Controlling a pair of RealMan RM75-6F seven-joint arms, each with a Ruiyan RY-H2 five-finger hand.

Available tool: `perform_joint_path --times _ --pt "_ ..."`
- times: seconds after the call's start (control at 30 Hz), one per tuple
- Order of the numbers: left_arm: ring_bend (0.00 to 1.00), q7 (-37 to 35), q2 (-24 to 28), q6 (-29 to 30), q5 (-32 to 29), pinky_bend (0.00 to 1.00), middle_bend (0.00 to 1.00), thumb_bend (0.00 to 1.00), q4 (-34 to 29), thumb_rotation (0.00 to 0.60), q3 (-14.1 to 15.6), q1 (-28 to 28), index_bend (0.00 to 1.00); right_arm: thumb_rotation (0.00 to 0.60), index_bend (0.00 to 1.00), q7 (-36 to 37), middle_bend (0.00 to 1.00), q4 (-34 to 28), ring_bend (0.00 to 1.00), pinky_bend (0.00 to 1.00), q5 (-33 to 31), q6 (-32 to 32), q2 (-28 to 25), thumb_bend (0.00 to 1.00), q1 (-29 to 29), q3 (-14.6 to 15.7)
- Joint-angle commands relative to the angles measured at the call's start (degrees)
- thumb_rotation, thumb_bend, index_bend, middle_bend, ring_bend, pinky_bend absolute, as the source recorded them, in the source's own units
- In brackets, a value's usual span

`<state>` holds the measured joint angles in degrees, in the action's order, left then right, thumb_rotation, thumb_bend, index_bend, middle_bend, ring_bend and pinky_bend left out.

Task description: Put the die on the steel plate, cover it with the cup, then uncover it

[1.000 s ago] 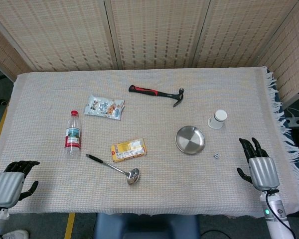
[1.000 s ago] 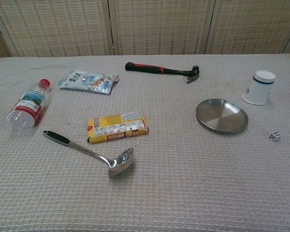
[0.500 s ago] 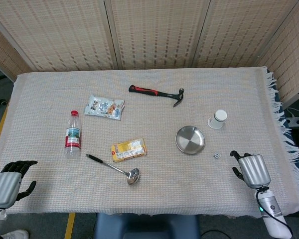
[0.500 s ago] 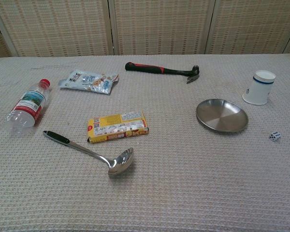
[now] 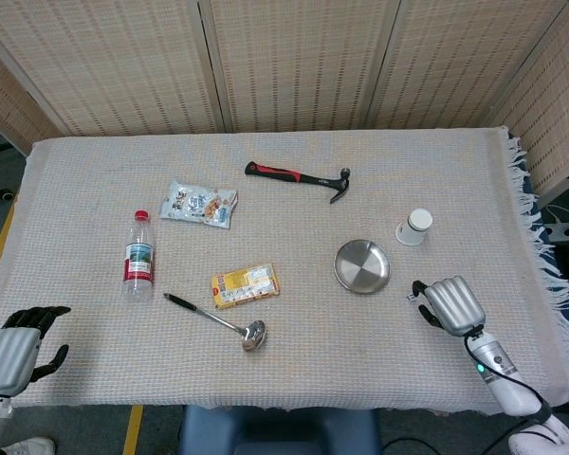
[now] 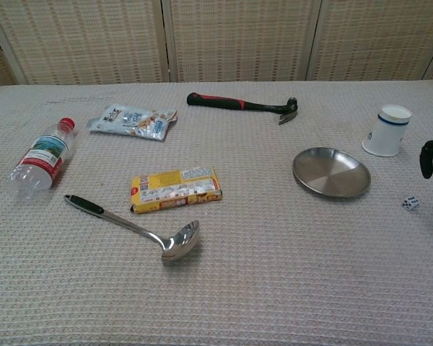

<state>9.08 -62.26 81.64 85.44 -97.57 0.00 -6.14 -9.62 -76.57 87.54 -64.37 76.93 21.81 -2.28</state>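
Observation:
The small white die (image 6: 410, 203) lies on the cloth, right of the steel plate (image 6: 331, 172) (image 5: 362, 266). A white cup (image 6: 387, 130) (image 5: 414, 227) with a blue band stands wider end down behind the plate. My right hand (image 5: 448, 303) hovers beside the die, palm down, holding nothing. Its dark fingers (image 6: 427, 154) reach in from the right edge, just above the die without touching it. My left hand (image 5: 9, 353) hovers over the table's front left corner, empty, fingers apart.
A hammer (image 5: 299, 177) lies at the back centre. A snack packet (image 5: 199, 204), a water bottle (image 5: 137, 254), a yellow box (image 5: 245, 285) and a steel ladle (image 5: 218, 320) lie on the left half. The cloth's fringe hangs over the right edge.
My right hand has moved left and forward from the table's front right corner to just beside the die, fingers tipping down. The die, plate, cup and left hand have stayed put.

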Motion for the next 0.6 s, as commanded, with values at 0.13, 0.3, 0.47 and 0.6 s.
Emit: perform_joint_path --times 0.13,0.3,0.47,0.6 --pt "0.23 0.0 0.0 0.0 0.0 0.26 0.29 0.34 -0.1 0.6 0.0 0.0 0.24 0.6 0.4 -0.6 0.91 0.6 0.78 0.97 -3.7 4.9 -0.4 0.32 2.7 -0.6" --pt "0.23 0.0 0.0 0.0 0.0 0.26 0.29 0.34 -0.1 0.6 0.0 0.0 0.24 0.6 0.39 1.4 0.91 2.2 0.78 0.97 -4.6 6.6 0.5 0.32 3.1 -0.2" --pt "0.23 0.0 0.0 -0.1 0.0 0.26 0.29 0.34 -0.2 0.6 0.0 0.0 0.24 0.6 0.39 2.1 0.91 3.9 0.78 0.97 -5.4 7.8 1.4 0.32 3.4 0.2" --pt "0.23 0.1 0.0 -0.2 0.0 0.26 0.29 0.34 -0.2 0.6 0.0 0.0 0.25 0.6 0.39 2.2 0.91 5.4 0.78 0.97 -6.1 8.2 2.2 0.32 3.4 0.3"
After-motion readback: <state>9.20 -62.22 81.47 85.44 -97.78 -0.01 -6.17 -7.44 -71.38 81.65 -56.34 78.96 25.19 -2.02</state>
